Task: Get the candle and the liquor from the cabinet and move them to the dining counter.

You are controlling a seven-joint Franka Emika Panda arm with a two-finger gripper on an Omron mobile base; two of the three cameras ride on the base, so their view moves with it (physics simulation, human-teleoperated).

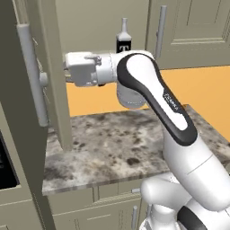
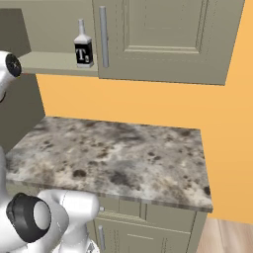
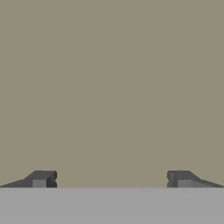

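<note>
One of the task's two things can be seen, the liquor, a clear glass bottle with a long narrow neck and a black label, standing upright on the shelf of the cabinet, behind the hand and off to its side, well apart from it. By its look it will be stiff, smooth, fairly heavy for its width and breakable, so I judge the squarish body at the label the place to take it, not the thin neck, where it could swing or slip. The hand has its two tips spread wide with nothing between them, and it faces a plain grey-beige panel up close; whether that is the opened door or the cabinet's inner wall I cannot tell. The candle I cannot make out. Below the hand lies a mottled marble surface with nothing standing on it, backed by an orange wall; it is wall-backed, so probably not the dining counter. Room is tight: the door hangs just beside the hand, and a long bar handle stands close by the bottle.
</note>
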